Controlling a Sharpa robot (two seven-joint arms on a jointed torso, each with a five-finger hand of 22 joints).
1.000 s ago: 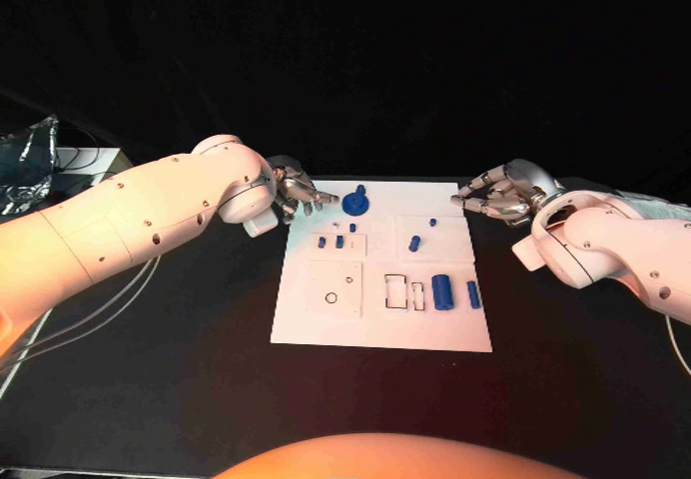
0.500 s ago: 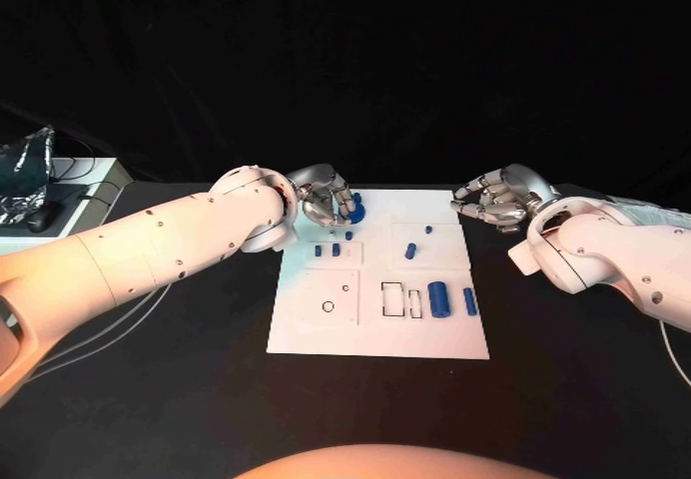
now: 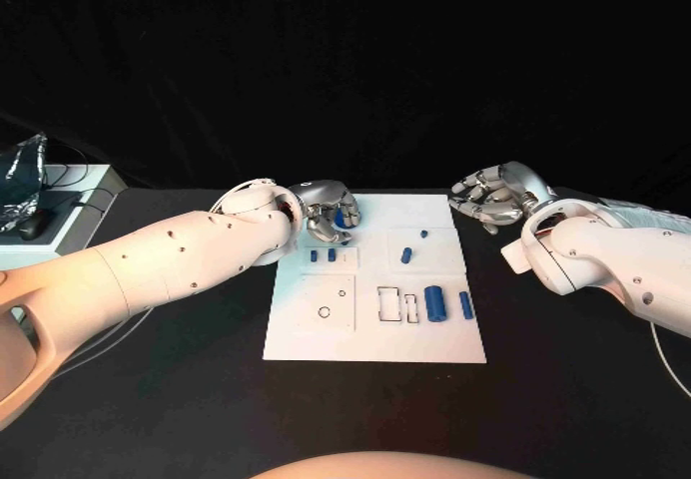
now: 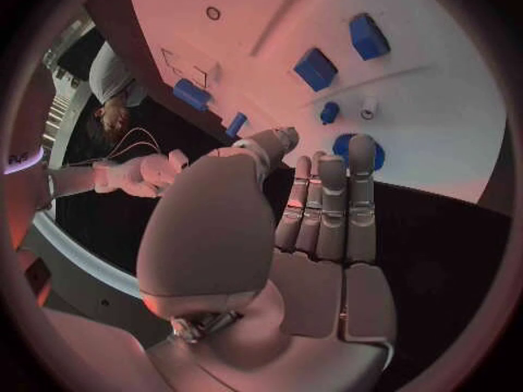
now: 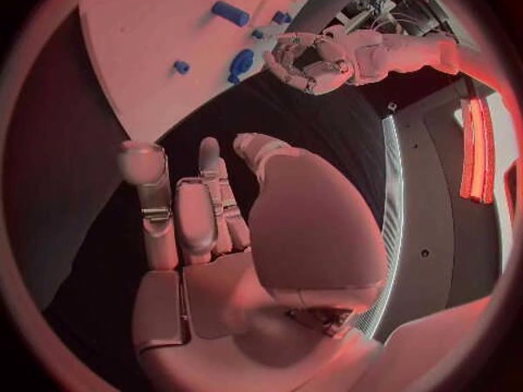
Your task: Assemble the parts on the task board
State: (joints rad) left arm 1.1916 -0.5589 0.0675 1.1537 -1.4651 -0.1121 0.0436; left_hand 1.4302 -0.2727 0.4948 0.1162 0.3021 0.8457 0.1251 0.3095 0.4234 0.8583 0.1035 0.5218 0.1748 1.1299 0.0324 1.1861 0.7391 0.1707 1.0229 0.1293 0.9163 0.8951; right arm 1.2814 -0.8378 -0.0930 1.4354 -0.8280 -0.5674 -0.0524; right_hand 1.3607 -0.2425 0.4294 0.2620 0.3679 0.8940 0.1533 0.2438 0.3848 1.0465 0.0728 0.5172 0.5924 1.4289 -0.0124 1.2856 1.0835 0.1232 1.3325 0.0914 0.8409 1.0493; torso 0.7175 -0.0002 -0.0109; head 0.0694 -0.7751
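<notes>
The white task board (image 3: 374, 334) lies mid-table. A blue round part (image 3: 347, 215) stands at its far left corner. My left hand (image 3: 327, 213) is right at that part, fingers bent over it; in the left wrist view the fingers (image 4: 332, 196) lie straight and side by side, the blue round part (image 4: 377, 156) peeks out behind their tips, and nothing sits between thumb and fingers. Two small blue pieces (image 3: 323, 255) lie just nearer, with more blue pieces (image 3: 406, 253) and a thick blue cylinder (image 3: 433, 301) to the right. My right hand (image 3: 492, 197) hovers off the board's far right corner, loosely curled and empty.
A pale box (image 3: 41, 212) with a foil bag (image 3: 20, 165) above it stands at the table's far left edge, and cables hang below my left arm. The board has outlined slots (image 3: 391, 304) and a small ring mark (image 3: 326, 311) on its near half.
My left hand has swung right, from beside the board to over the blue round part at the far left corner. The camera has shifted. My right hand has barely moved.
</notes>
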